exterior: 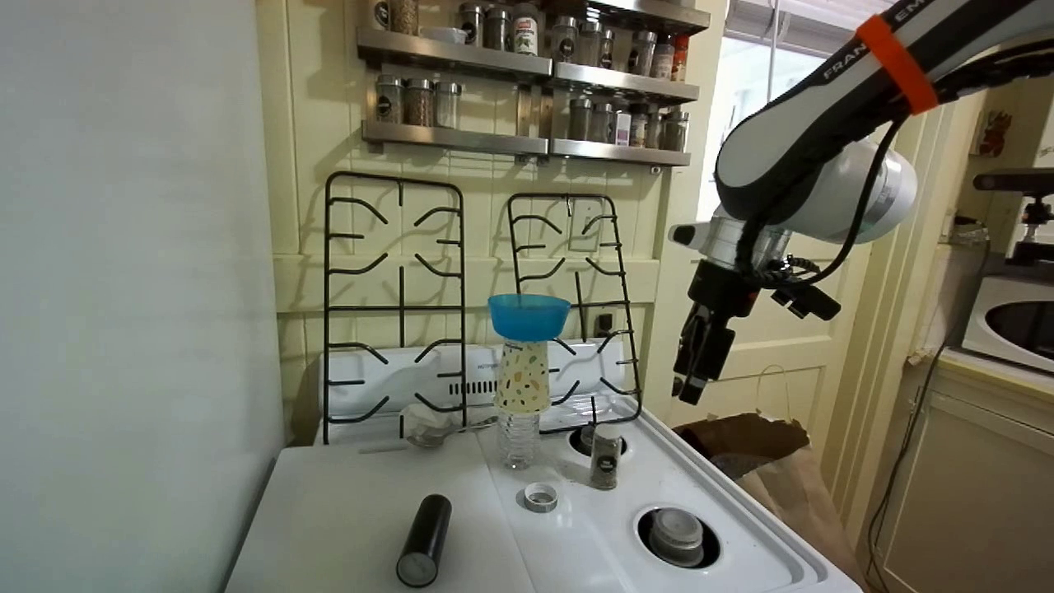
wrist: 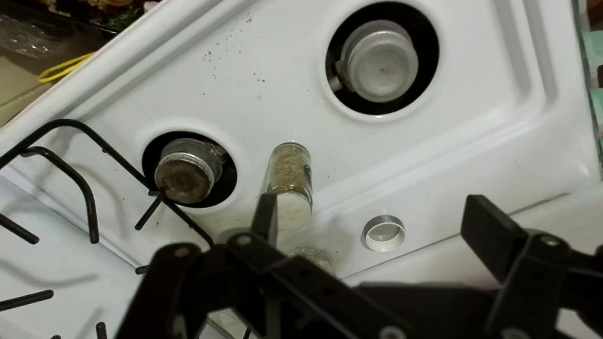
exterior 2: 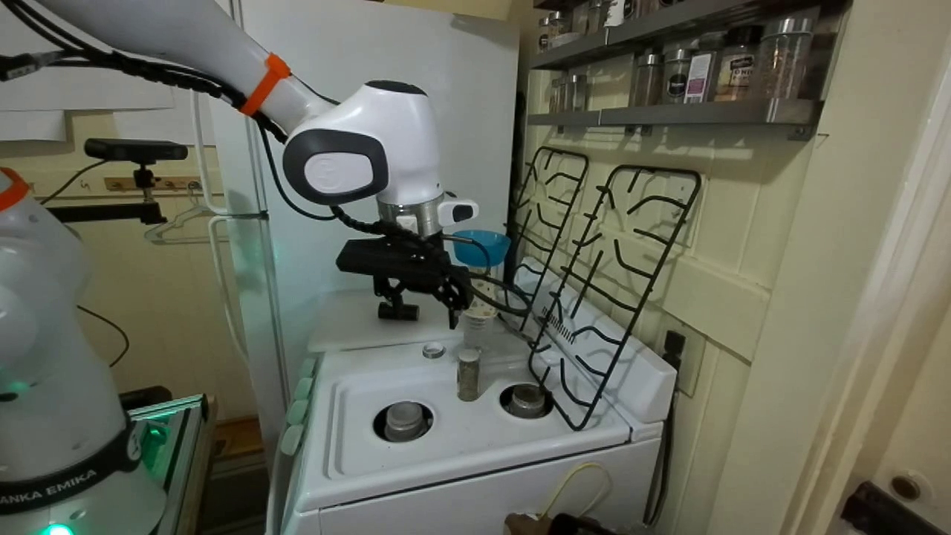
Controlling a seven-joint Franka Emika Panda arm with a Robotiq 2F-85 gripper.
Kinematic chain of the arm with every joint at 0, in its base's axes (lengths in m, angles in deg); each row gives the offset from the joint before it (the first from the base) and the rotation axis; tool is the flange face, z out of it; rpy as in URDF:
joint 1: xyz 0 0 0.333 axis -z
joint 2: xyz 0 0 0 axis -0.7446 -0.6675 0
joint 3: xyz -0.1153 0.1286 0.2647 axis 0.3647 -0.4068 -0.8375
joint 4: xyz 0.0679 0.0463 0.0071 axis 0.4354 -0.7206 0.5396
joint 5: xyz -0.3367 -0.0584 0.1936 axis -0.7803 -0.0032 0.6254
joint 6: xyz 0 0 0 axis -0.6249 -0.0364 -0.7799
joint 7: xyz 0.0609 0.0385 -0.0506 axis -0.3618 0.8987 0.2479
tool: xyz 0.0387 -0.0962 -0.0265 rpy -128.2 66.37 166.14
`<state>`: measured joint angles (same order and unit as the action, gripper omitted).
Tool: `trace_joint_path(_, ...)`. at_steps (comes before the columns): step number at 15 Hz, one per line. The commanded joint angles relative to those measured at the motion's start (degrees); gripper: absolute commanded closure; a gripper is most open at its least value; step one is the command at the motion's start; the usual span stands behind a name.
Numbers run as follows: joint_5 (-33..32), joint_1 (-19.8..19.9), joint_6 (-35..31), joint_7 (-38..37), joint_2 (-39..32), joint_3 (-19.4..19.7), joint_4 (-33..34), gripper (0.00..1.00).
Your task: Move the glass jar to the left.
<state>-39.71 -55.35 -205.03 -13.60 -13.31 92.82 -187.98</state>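
A small glass jar (exterior: 604,459) with brown contents and a pale lid stands upright on the white stove top, beside the rear burner. It also shows in an exterior view (exterior 2: 468,377) and in the wrist view (wrist: 289,169), where a finger overlaps the edge of its lid. My gripper (exterior: 688,389) is raised above the stove, apart from the jar. In the wrist view the gripper (wrist: 370,207) has its fingers wide apart with nothing between them.
A clear ribbed jar (exterior: 517,445) stands under a speckled cup (exterior: 524,377) and blue bowl (exterior: 529,318). A white ring lid (exterior: 540,497) and black cylinder (exterior: 425,539) lie nearby. Burners (exterior: 677,535) and leaning black grates (exterior: 395,309) surround them.
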Motion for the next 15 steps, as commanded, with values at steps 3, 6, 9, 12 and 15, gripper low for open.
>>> trace_joint_path(3,9.2,-2.7,-11.9,7.6,-6.0,2.7,-0.6,0.0)
trace_joint_path(6,22.5,-7.8,-15.5,16.5,-9.1,5.6,-0.7,0.0)
trace_joint_path(9,35.9,-14.9,-14.2,27.5,-10.2,10.8,0.5,0.0)
trace_joint_path(12,45.2,-16.3,-13.6,36.5,-12.9,12.2,1.8,0.0)
trace_joint_path(15,47.7,-15.9,-14.5,41.0,-15.5,13.1,2.2,0.0)
